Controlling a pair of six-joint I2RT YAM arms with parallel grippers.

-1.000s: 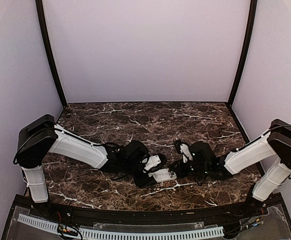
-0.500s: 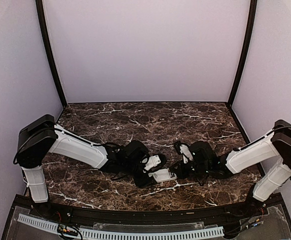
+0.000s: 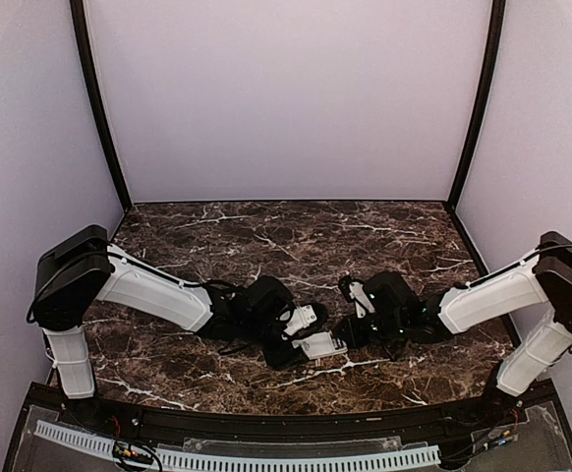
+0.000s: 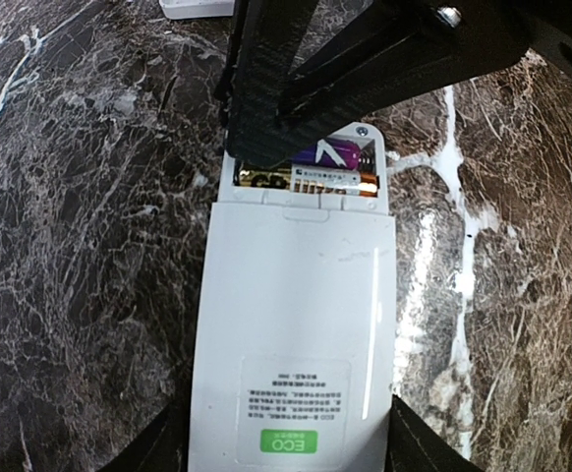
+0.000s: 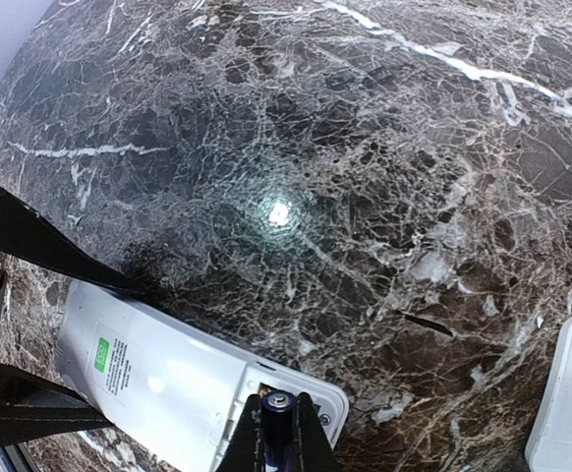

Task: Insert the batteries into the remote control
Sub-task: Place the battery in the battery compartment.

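The white remote control (image 4: pixel 291 324) lies back face up on the marble, its battery bay (image 4: pixel 311 167) open at the far end. My left gripper (image 4: pixel 286 444) is shut on the remote's sides near the green ECO label. One battery (image 4: pixel 315 179) with a gold and white label lies in the bay. My right gripper (image 5: pixel 278 421) is shut on a bluish-purple battery (image 5: pixel 278 413) and holds it tilted at the bay; it also shows in the left wrist view (image 4: pixel 333 152). In the top view the remote (image 3: pixel 321 344) sits between the left gripper (image 3: pixel 301 344) and the right gripper (image 3: pixel 345 337).
A flat white plastic piece (image 5: pixel 566 393) lies on the marble tabletop (image 5: pixel 365 147) just beyond the remote; its edge shows in the left wrist view (image 4: pixel 198 8). The side walls and the black front rail (image 3: pixel 286 423) bound the table.
The right arm has shifted slightly to the left, bringing its gripper and battery closer over the remote's open end. The left arm and the remote have stayed still.
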